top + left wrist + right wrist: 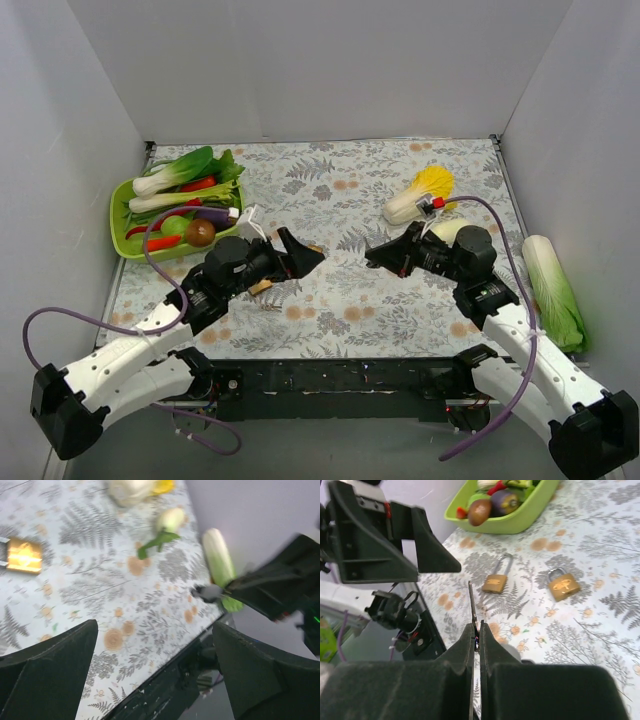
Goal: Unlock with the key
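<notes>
My right gripper (373,258) (476,630) is shut on the key, whose thin silvery blade (471,604) sticks out past the fingertips, raised above the cloth. The left wrist view shows the key (209,592) at the tip of the right gripper (235,587). Two brass padlocks (496,582) (563,586) lie flat on the patterned cloth beyond the key. One padlock (22,555) shows at the left wrist view's left edge. My left gripper (305,258) (155,630) is wide open and empty, hovering over the padlocks and facing the right gripper.
A green tray (122,232) of toy vegetables stands at the far left. A yellow-topped cabbage (418,195) and a white vegetable (447,229) lie behind the right arm. A long lettuce (553,290) lies at the right edge. White walls surround the table.
</notes>
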{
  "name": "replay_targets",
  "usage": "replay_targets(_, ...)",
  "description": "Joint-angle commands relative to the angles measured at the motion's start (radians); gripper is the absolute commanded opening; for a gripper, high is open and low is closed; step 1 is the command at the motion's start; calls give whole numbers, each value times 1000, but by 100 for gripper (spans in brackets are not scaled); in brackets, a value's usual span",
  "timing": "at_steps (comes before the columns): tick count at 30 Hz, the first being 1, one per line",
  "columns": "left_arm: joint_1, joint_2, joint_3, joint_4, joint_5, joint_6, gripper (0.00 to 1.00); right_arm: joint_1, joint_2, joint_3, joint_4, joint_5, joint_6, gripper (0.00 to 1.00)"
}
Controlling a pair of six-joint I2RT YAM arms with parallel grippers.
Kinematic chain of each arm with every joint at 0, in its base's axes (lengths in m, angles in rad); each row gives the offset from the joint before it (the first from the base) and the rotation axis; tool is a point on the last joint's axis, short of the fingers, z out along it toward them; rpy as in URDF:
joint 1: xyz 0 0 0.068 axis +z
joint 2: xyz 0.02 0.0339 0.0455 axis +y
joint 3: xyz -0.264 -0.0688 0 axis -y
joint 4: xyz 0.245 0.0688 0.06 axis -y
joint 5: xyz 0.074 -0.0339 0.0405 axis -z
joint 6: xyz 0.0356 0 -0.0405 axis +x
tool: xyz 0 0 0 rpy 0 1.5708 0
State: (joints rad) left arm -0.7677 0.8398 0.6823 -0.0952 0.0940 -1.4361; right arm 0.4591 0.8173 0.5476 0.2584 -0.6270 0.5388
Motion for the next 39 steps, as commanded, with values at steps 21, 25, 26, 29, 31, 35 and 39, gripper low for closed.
replay_targets(21,82,728,106,160,-203,-211,98,-17,-175,-29,-219,148,-48,1)
replay_targets(25,123,781,115,201,-182,-195,98,-17,-170,-26,-211,135,-42,1)
replay_targets(26,133,792,118,206,-175,-188,98,-17,-171,-26,-209,133,-40,1)
replay_targets(29,156,843,157,198,-177,-138,98,-19,-168,-26,-206,128,-39,1)
replay_targets(31,159,886,201,189,-163,-89,98,-17,-165,-25,-205,124,-37,1)
replay_targets(35,162,952,275,163,-139,-32,98,-19,-158,-25,-203,121,-36,1)
replay_targets(39,163,976,310,172,-125,-9,97,-17,-155,-28,-205,121,-36,1)
